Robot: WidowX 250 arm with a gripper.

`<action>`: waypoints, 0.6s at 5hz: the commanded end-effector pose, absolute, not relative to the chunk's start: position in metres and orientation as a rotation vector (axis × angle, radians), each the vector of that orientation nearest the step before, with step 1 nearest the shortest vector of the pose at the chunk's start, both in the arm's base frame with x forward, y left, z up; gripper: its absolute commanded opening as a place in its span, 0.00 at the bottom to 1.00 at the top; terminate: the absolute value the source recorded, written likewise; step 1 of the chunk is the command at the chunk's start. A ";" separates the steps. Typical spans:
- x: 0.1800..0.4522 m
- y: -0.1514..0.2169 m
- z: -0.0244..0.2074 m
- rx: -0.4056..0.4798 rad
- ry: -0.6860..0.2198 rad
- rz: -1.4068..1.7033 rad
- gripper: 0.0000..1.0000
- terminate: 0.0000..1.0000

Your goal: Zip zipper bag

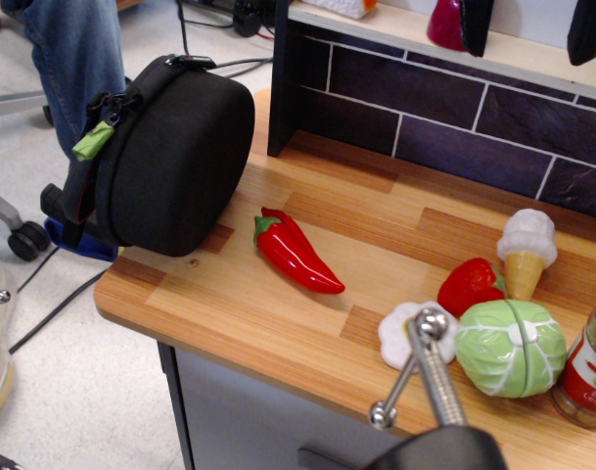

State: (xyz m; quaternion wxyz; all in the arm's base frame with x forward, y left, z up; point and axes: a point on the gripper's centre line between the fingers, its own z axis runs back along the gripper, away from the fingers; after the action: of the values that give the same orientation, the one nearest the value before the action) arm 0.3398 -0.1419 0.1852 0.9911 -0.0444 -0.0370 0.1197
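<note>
Mostly wooden counter (278, 294), tiled backsplash (454, 108), grey floor (82, 392)

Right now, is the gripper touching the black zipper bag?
No. The gripper is up at the back right by the shelf, far from the zipper bag at the left end.

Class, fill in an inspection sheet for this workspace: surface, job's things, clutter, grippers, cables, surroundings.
Surface: wooden counter, light and dark planks.
Job's things: black zipper bag at the left end, green pull tab, zipper partly open.
Clutter: red chili pepper, cabbage, ice cream cone, strawberry, bottle.
Grippers: gripper raised at the back right, away from the bag, open.
Cables: black cables on the floor.
Surroundings: person's jeans, dark tile backsplash.
</note>
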 end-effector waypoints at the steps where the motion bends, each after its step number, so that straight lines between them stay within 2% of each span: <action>1: 0.340 -0.142 0.185 -0.089 -0.074 0.240 1.00 0.00; 2: 0.308 -0.102 0.192 -0.075 -0.018 0.158 1.00 0.00; 3: 0.270 -0.053 0.202 -0.038 -0.009 0.066 1.00 0.00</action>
State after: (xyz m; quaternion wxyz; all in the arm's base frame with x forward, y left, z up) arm 0.2615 -0.0431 0.1925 0.9994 -0.0130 0.0193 0.0244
